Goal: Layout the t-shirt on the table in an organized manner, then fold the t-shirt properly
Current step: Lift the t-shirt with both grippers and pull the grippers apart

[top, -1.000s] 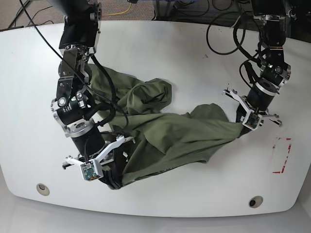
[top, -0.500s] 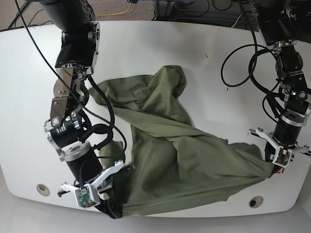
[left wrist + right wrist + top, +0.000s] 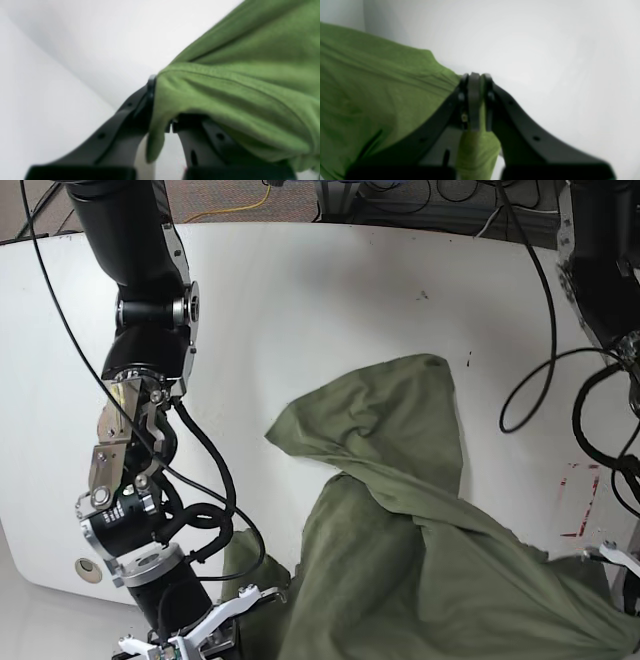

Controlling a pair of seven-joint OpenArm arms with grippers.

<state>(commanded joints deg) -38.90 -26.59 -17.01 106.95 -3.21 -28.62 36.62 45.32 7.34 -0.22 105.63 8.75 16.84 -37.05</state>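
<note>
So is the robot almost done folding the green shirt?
Not yet. Done: both hands have grabbed the t-shirt; the left hand and the right hand are each shut on an edge. In hand: stretching it over the near side of the table. Left: it is bunched, so flattening and all folding remain.

Left gripper (image 3: 160, 100) clamped on cloth; right gripper (image 3: 475, 100) likewise pinched closed.

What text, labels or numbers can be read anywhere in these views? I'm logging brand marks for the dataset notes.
None can be read.
The t-shirt: plain olive cloth, no print showing.
The table: only small black marks and a red tape rectangle, no lettering.
The right gripper and left gripper: black, blurred, unmarked.
</note>
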